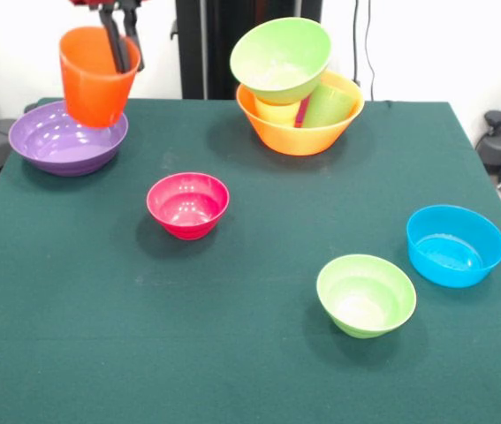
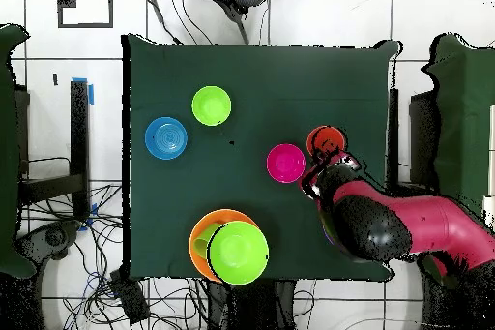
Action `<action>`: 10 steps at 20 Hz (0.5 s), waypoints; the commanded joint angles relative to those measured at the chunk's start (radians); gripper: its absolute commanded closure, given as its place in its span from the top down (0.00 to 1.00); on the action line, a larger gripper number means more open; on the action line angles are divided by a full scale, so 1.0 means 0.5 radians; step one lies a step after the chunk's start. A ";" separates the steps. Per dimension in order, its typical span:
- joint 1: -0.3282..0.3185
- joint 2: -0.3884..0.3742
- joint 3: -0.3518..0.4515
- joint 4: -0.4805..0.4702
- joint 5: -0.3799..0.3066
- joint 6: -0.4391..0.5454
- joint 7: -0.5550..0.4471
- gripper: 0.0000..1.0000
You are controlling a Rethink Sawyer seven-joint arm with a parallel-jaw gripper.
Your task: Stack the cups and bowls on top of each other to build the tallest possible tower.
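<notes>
My gripper (image 1: pixel 130 64) is shut on the rim of the orange-red cup (image 1: pixel 95 84), holding it upright in the air, nearer the front than the wide purple bowl (image 1: pixel 64 141) at the table's far left. From overhead the cup (image 2: pixel 326 139) shows at the tip of my arm, which hides the purple bowl. The tower stands at the far middle: the large orange bowl (image 1: pixel 299 132) holds a yellow cup (image 1: pixel 277 111) and a light green cup (image 1: pixel 330 106), with the large light-green bowl (image 1: pixel 281 57) resting tilted on them. The same pile (image 2: pixel 230 246) shows overhead.
A small pink-red bowl (image 1: pixel 187 204) sits left of centre. A small light-green bowl (image 1: pixel 366 294) and a blue bowl (image 1: pixel 455 245) lie near the front right. My arm (image 2: pixel 396 225) reaches over the table's edge. Cables lie on the floor around the table.
</notes>
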 commanded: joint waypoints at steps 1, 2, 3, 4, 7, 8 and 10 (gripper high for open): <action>-0.020 -0.250 0.219 0.420 0.237 -0.238 0.489 0.00; -0.037 -0.280 0.255 0.462 0.282 -0.279 0.509 0.00; -0.049 -0.286 0.274 0.478 0.310 -0.288 0.500 0.00; -0.060 -0.316 0.300 0.511 0.341 -0.311 0.504 0.00; -0.085 -0.356 0.344 0.577 0.397 -0.383 0.531 0.00; -0.081 -0.357 0.321 0.600 0.372 -0.424 0.530 0.00; -0.084 -0.348 0.297 0.654 0.348 -0.518 0.555 0.00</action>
